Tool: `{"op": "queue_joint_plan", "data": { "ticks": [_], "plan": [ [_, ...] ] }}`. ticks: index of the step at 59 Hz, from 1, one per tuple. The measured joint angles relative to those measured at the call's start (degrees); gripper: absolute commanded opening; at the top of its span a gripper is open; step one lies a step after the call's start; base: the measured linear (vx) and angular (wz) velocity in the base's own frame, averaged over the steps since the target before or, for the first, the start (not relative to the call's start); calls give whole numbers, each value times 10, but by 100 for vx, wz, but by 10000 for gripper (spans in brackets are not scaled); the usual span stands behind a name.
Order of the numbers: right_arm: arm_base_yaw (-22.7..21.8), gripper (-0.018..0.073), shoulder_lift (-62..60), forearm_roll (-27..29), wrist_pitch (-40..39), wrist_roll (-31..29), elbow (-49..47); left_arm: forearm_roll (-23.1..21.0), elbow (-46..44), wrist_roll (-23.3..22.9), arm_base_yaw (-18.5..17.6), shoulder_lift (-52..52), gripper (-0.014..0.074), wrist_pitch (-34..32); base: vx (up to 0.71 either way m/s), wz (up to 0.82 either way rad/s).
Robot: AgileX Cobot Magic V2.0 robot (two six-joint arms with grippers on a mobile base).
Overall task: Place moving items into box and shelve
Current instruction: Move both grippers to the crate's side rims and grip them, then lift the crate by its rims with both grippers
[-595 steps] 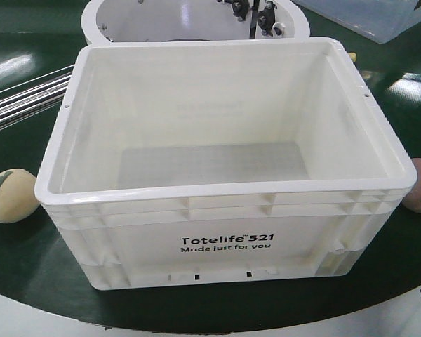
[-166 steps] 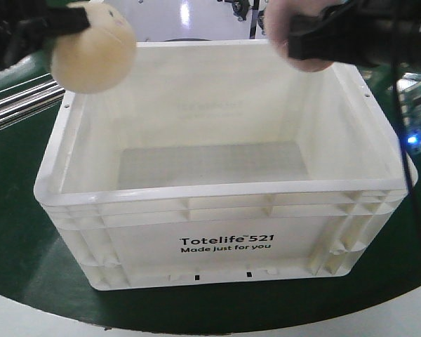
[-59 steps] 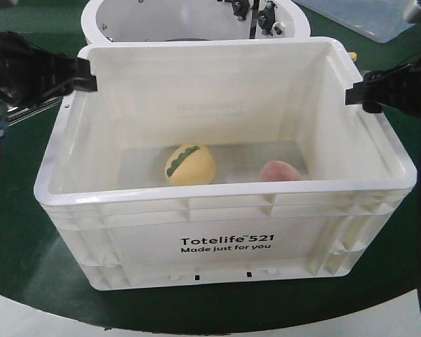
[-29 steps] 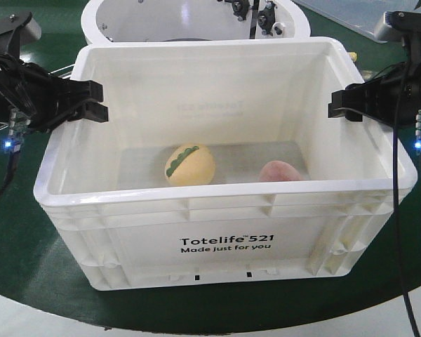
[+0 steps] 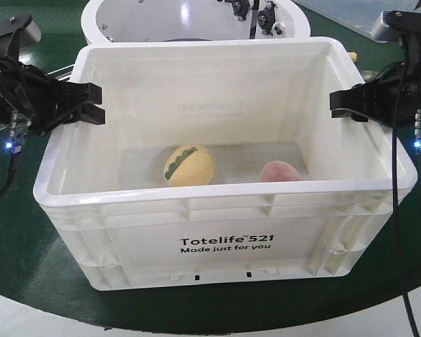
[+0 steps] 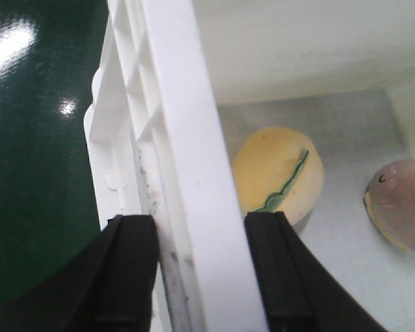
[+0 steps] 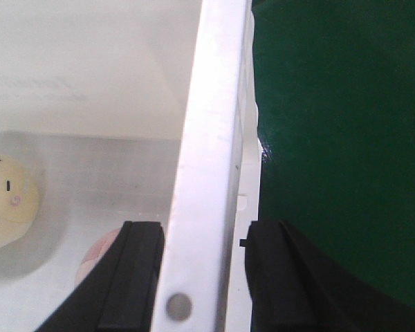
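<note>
The white box point(image 5: 224, 191) stands in the middle of the green table, print facing me. On its floor lie both moving items: the pale yellow egg with a green stripe point(image 5: 189, 165) at centre and the reddish-brown egg point(image 5: 282, 171) to its right. My left gripper point(image 5: 91, 102) is closed on the box's left rim point(image 6: 187, 138), one finger on each side of the wall. My right gripper point(image 5: 335, 105) is closed in the same way on the right rim point(image 7: 211, 124). The left wrist view shows the yellow egg point(image 6: 277, 173) and the reddish egg point(image 6: 401, 204) inside.
A round white tub point(image 5: 196, 17) stands right behind the box. A blue plastic bin point(image 5: 365, 17) sits at the far right. The green table point(image 5: 21, 253) ends in a curved front edge just below the box. Cables hang from the right arm.
Both eggs went from the table into the box and lie still there. Both arms came down to the box's side rims. In the last half second they barely moved.
</note>
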Motion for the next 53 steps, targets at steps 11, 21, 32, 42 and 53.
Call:
{"op": "queue_joint_plan", "data": {
  "ticks": [11,21,32,42,53],
  "plan": [
    [0,-6,-9,0,-5,0,4,1,-4,0,0,-1,-8,0,0,0],
    [1,-6,-38,0,5,0,11,9,-30,0,0,7,-8,19,0,0],
    [1,-6,-82,-1,9,8,11,14,-78,0,0,9,-8,61,0,0],
    [0,-5,-117,-4,6,14,11,10,-108,2,-1,3,-7,74,0,0],
    [0,-5,-148,-3,2,16,11,10,-111,3,-1,-32,-6,78,0,0]
  ]
}}
